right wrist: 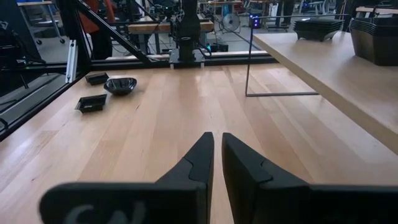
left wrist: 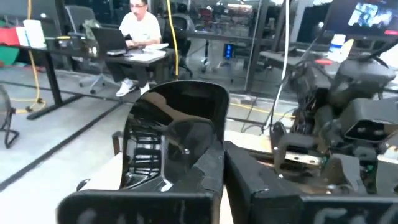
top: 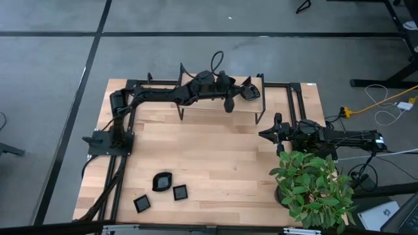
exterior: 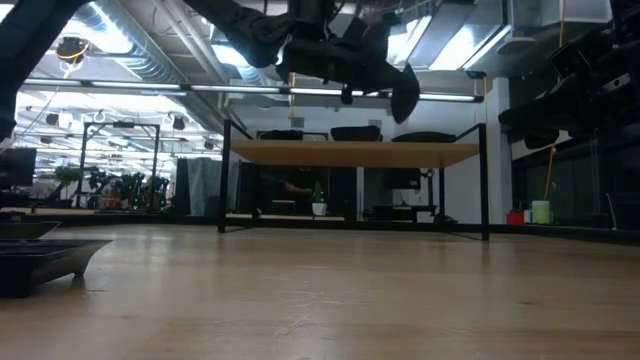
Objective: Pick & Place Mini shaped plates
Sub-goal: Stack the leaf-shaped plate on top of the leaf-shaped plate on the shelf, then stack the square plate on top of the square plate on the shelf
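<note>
a glossy black mini plate (left wrist: 177,140) with rounded corners and a raised rim stands on edge in the left tool (left wrist: 217,180), whose fingers are pressed together on the plate's lower rim; its shiny inside mirrors the room. in the high view the left arm reaches from its base at 9 o'clock across to about 12 o'clock, with the left tool (top: 230,98) over the raised wooden shelf (top: 196,111) at the far side of the surface (top: 215,156); the low view shows it hanging above that shelf's top. three more mini plates lie on the surface near 7 o'clock: a rounded one (top: 162,181), a small square one (top: 179,192) just beside it, and another square one (top: 142,203) a little apart. stacks of black dishes (right wrist: 320,28) sit on the shelf in the right wrist view. the right arm waits at 3 o'clock beside a potted plant (top: 313,186), the right tool (right wrist: 216,158) low over bare wood, its fingers nearly together with only a thin gap and nothing between them.
</note>
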Robot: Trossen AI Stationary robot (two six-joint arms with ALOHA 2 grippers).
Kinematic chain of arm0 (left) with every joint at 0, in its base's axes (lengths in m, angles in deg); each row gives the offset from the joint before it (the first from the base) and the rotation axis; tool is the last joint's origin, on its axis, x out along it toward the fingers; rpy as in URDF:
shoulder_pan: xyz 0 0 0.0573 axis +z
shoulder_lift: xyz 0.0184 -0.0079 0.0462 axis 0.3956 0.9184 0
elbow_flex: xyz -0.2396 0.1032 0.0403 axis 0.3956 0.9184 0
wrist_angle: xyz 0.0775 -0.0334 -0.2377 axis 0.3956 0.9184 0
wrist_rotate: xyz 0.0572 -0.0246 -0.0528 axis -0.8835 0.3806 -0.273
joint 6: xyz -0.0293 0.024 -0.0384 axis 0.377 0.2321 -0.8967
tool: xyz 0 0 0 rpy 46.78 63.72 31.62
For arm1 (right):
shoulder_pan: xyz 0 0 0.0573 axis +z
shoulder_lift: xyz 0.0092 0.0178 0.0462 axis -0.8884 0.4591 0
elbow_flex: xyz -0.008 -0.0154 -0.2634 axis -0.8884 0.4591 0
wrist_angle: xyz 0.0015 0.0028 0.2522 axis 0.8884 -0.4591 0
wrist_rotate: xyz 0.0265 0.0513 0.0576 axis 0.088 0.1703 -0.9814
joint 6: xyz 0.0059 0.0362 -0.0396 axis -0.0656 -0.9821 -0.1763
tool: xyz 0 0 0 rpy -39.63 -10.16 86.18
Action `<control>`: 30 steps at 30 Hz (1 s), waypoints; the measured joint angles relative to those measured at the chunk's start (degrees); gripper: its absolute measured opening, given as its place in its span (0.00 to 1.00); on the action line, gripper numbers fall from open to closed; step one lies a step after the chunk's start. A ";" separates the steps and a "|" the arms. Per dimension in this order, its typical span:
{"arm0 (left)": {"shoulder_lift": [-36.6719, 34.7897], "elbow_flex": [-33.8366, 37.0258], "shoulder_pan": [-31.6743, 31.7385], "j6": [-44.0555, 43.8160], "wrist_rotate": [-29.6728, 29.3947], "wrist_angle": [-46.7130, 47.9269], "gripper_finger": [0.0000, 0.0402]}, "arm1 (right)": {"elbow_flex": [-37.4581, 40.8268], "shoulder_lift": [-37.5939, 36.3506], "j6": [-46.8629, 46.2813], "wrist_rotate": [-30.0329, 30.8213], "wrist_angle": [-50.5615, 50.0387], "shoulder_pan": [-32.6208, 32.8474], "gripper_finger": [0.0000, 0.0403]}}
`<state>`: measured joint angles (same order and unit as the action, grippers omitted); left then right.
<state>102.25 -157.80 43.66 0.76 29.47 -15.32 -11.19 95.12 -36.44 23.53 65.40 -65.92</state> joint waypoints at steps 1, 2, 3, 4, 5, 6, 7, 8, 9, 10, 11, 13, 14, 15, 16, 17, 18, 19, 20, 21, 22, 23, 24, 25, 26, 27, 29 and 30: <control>0.35 -0.46 0.02 0.81 -0.09 0.27 0.01 | -0.01 0.00 -0.01 0.00 0.00 -0.01 0.08; 0.79 -1.09 0.01 1.38 -0.13 0.13 0.01 | -0.01 0.00 -0.01 0.02 0.01 0.00 0.08; 1.29 -1.71 -0.01 1.73 -0.18 -0.26 0.02 | -0.02 0.00 0.01 0.02 0.01 -0.01 0.08; 1.66 -2.11 -0.02 1.91 -0.22 -0.16 0.02 | -0.01 0.00 0.00 0.00 -0.01 0.00 0.08; 2.10 -2.45 -0.05 2.00 -0.46 -0.12 0.02 | -0.02 0.00 -0.01 0.00 0.00 -0.01 0.08; 2.65 -2.78 -0.09 2.02 -0.90 0.03 0.02 | -0.01 0.00 -0.01 0.01 0.01 -0.01 0.08; 3.11 -3.08 -0.09 2.04 -1.25 0.42 0.02 | -0.01 0.00 0.00 0.01 0.01 -0.01 0.08; 3.54 -3.41 -0.07 2.06 -1.39 1.06 0.02 | 0.00 0.00 -0.01 0.00 0.01 0.01 0.08; 3.91 -3.84 -0.04 2.06 -1.55 1.44 0.02 | 0.00 0.00 -0.01 0.00 0.01 -0.01 0.08; 4.02 -4.16 0.06 2.06 -1.63 2.48 0.01 | 0.00 0.00 -0.01 0.00 0.01 0.01 0.08; 4.12 -4.46 0.07 2.08 -1.81 3.27 0.01 | 0.00 0.00 -0.01 0.02 0.01 0.01 0.08; 4.22 -4.74 0.07 2.23 -3.37 4.55 0.02 | -0.01 0.00 -0.01 0.01 0.01 0.01 0.08; 4.24 -4.74 0.07 2.64 -4.05 4.81 0.02 | -0.01 0.00 -0.01 0.02 0.01 0.01 0.08; 4.26 -4.73 0.07 3.12 -4.28 5.15 0.02 | -0.01 0.00 0.00 0.01 0.01 0.00 0.08; 4.27 -4.73 0.07 3.57 -4.28 5.17 0.03 | 0.00 0.00 -0.01 0.00 0.01 -0.01 0.08; 4.29 -4.72 0.06 3.91 -4.23 5.14 0.03 | -0.02 0.00 -0.01 0.00 0.01 -0.01 0.08; 4.29 -4.73 0.04 4.14 -4.21 5.04 0.04 | 0.00 0.00 -0.01 0.02 0.01 0.01 0.08; 4.29 -4.74 0.04 4.16 -4.21 5.05 0.04 | -0.02 0.00 -0.01 0.02 0.01 -0.01 0.08; 4.29 -4.72 0.04 4.18 -4.19 5.07 0.05 | -0.01 0.00 -0.01 0.02 0.01 0.01 0.08; 4.29 -4.72 0.02 4.29 -4.19 5.27 0.06 | -0.02 0.00 -0.01 0.00 0.01 0.00 0.08; 4.29 -4.73 0.02 4.60 -4.19 5.69 0.07 | -0.01 0.00 -0.01 0.01 0.01 0.01 0.08; 4.29 -4.74 0.02 4.99 -4.20 6.18 0.07 | -0.02 0.00 -0.01 0.01 0.01 0.00 0.08; 4.29 -4.73 0.03 5.15 -4.19 6.71 0.08 | -0.02 0.00 -0.01 0.01 0.01 -0.01 0.08; 4.29 -4.72 0.04 5.16 -4.19 7.06 0.09 | -0.02 0.00 -0.01 0.00 0.01 0.01 0.08; 4.29 -4.73 0.04 5.17 -4.19 7.21 0.10 | -0.02 0.00 0.00 0.02 0.01 0.00 0.08; 4.29 -4.72 0.04 5.16 -4.19 7.17 0.11 | -0.02 0.00 -0.01 0.00 0.01 -0.01 0.08; 4.29 -4.72 0.04 5.19 -4.17 7.17 0.13 | -0.01 0.00 -0.01 0.01 0.01 -0.01 0.08; 4.29 -4.72 0.04 5.19 -4.17 7.19 0.14 | -0.01 0.00 -0.01 0.02 0.01 -0.01 0.08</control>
<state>106.53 -162.52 43.71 5.95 25.30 -8.13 -11.21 95.12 -36.46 23.54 65.41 -65.93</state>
